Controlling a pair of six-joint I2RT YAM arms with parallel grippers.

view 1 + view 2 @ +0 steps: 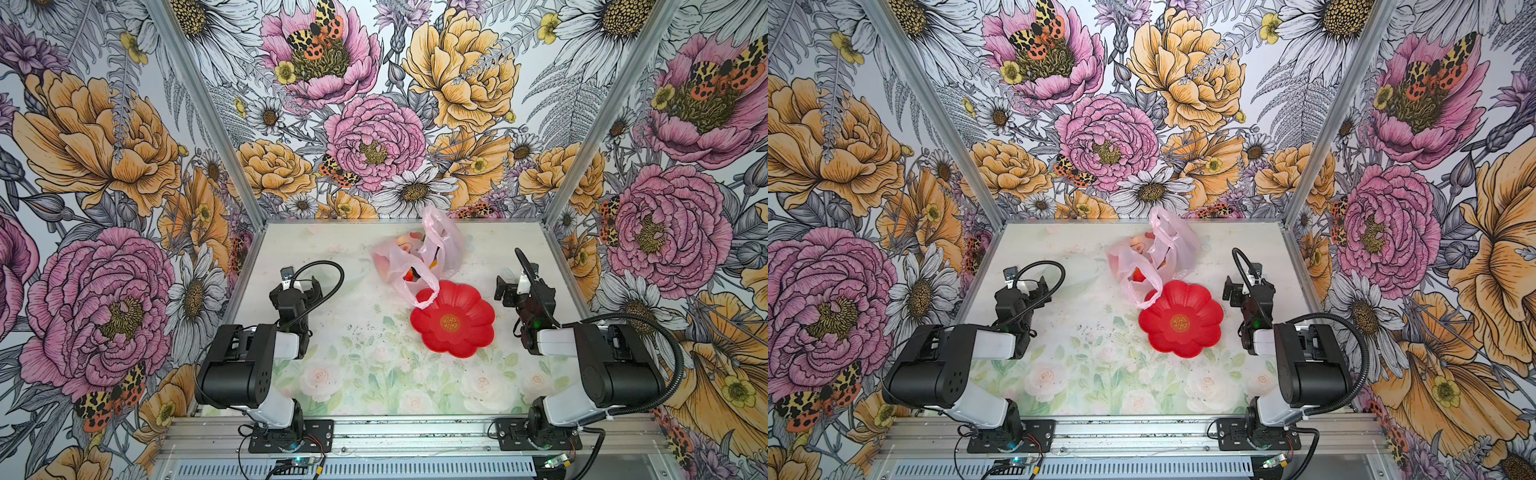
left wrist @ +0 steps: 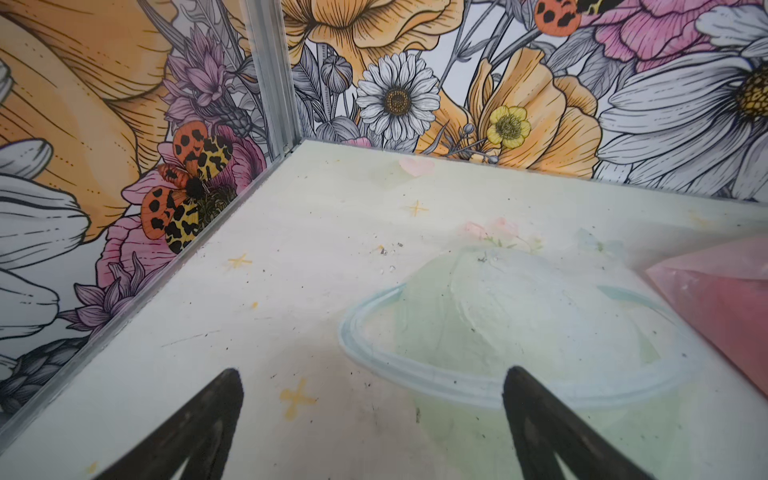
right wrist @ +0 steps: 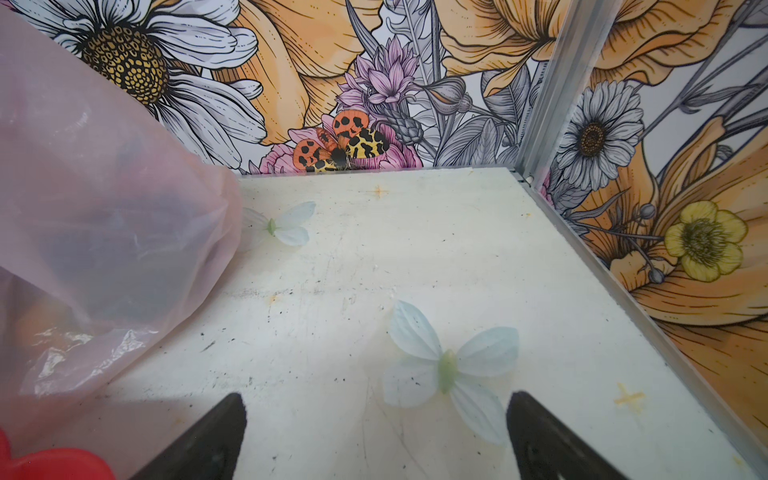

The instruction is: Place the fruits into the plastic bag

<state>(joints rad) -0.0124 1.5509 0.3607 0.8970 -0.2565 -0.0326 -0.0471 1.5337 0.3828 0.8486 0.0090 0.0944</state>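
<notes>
**Plastic bag** [image 1: 446, 245]: The pink bag is lying crumpled toward 12 o'clock of the table [image 1: 332, 332], just short of the back wall, and is showing in both top views [image 1: 1179, 243]. One handle loop [image 1: 401, 289] is draping toward 6 o'clock and overlapping the rim of the red flower-shaped plate [image 1: 453, 332] at the plate's 10 o'clock. The plate is sitting just to the 3 o'clock side of table centre.

**Fruits** [image 1: 404, 242]: Coloured shapes are showing inside the bag. A pale peach one is sitting at its 10 o'clock side and a red-orange one [image 1: 410, 274] lower among the folds. The film is hiding their kinds and their number.

**Left gripper** [image 2: 372, 374]: It is hanging at 9 o'clock of the table. Its jaws are standing wide apart over bare surface, with nothing between them. In the left wrist view the bag's corner [image 2: 715, 307] is lying well apart from the fingers.

**Right gripper** [image 3: 376, 399]: It is hanging at 3 o'clock of the table, beside the plate. Its jaws are spread wide and gripping nothing. In the right wrist view the bag's wall [image 3: 104, 208] is standing near, with dark shapes showing dimly through it.
</notes>
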